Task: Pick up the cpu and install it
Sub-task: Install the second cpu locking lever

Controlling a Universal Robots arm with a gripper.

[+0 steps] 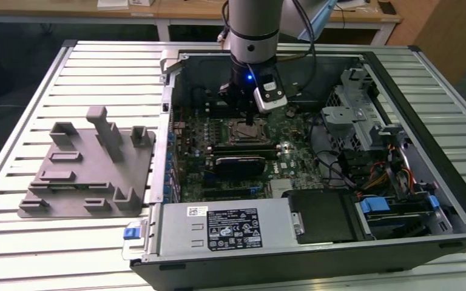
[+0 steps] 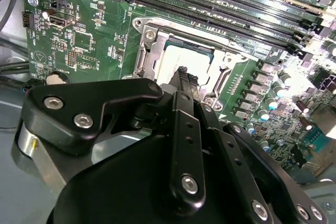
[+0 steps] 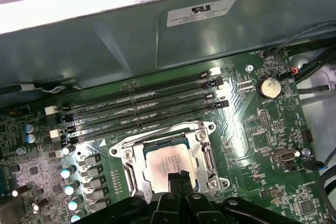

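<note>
— What do you make of the cpu [image 3: 167,162]?

— Your chip's top looks like pale brushed metal, matt, with a soft sheen. The socket frame [image 3: 202,153] round it is bright bare steel, shinier, with polished screw heads.

— And the gripper [image 2: 181,73]?

— Black, smooth, satin finish in both wrist views; its bolts are glossy metal.

— The board?

— Your motherboard [image 3: 252,145] is glossy green laminate; the memory slots [image 3: 142,109] are black plastic.

— Outside the case?

— In the exterior view you have a ribbed, dull aluminium table [image 1: 79,242], a matt grey plastic fixture [image 1: 87,170], and a computer case [image 1: 427,200] of grey sheet metal.
</note>
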